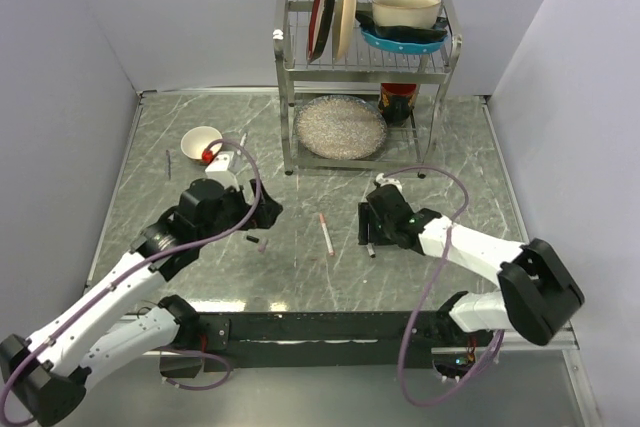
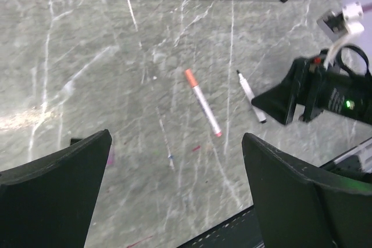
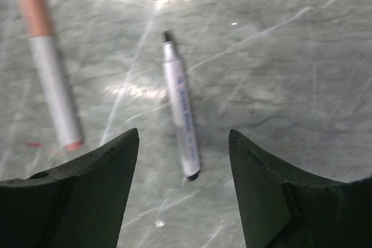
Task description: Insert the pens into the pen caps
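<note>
The step in hand is the first pick: the right gripper (image 3: 181, 143) hangs low over the black-tipped pen (image 3: 181, 119), jaws spread wide and holding nothing. In the right wrist view the pen lies flat on the grey marbled table (image 1: 480, 187), in the gap between the 2 fingers and touching neither, its bare black tip pointing away from the wrist. The orange-ended pen (image 3: 49, 68) lies just beside it to the left, outside the jaws.

The left gripper (image 1: 260, 219) hovers over the left half of the table, also open and empty. From its wrist camera both pens show ahead, side by side and apart. A small dark stub (image 1: 262, 244) lies on the table just below this gripper; it may be 1 of the pen caps, but it is too small to tell. A small pinkish stub lies right beside it.

Judging from this, only the orange-ended pen is capped. The next move calls for the right gripper to drop straight down and close across the pen's barrel near its middle, keeping the left finger off the orange-ended pen. The thin barrel could roll or skid from the pads on the smooth table.
</note>
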You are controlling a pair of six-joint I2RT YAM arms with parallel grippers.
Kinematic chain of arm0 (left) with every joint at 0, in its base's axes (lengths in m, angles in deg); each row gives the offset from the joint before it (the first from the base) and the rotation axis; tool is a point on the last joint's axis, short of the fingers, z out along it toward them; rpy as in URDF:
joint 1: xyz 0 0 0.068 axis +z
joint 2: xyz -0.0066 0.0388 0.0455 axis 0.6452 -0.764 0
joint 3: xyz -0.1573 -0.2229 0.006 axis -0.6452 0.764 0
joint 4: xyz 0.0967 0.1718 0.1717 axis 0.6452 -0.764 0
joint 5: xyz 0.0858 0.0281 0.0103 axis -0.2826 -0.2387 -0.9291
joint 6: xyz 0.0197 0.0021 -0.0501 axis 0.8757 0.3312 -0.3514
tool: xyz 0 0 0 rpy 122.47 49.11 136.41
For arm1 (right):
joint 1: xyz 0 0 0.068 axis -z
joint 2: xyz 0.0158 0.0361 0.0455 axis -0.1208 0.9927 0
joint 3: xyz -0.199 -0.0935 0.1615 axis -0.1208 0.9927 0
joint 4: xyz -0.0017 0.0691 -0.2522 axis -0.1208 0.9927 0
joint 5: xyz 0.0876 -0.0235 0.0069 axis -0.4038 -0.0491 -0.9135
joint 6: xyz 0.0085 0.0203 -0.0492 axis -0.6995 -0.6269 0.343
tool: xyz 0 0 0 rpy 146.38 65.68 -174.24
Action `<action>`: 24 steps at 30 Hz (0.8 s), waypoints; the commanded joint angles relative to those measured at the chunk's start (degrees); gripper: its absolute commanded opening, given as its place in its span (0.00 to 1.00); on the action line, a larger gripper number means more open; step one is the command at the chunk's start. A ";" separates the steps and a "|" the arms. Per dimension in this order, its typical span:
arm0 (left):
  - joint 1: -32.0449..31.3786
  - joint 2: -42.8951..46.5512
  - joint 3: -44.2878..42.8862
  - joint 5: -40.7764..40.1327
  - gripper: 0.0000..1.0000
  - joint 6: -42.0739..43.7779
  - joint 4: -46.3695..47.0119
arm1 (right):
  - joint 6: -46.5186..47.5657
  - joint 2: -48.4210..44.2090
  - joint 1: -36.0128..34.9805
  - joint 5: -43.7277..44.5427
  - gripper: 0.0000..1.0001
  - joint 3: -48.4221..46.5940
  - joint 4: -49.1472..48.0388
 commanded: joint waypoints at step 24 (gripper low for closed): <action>0.01 9.47 2.57 3.43 0.99 2.49 0.17 | -3.33 20.14 -2.91 3.83 0.17 -9.10 0.72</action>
